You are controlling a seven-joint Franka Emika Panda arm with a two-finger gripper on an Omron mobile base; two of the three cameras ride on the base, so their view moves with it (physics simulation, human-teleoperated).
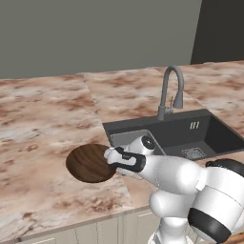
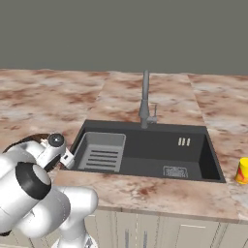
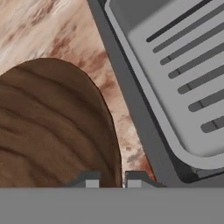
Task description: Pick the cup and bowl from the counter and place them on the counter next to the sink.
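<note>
Bowl (image 1: pixel 87 163) on marble counter (image 1: pixel 43 119) beside sink (image 1: pixel 190 131); grey wall (image 1: pixel 95 33) behind.

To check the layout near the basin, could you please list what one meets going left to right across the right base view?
robot arm → grey slotted tray in the sink → faucet → drain grate → cup on the counter at the right edge.

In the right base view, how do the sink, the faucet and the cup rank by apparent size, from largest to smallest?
1. The sink, by far the widest.
2. The faucet, tall but thin.
3. The cup, smallest; the picture's right edge cuts it off.
</note>
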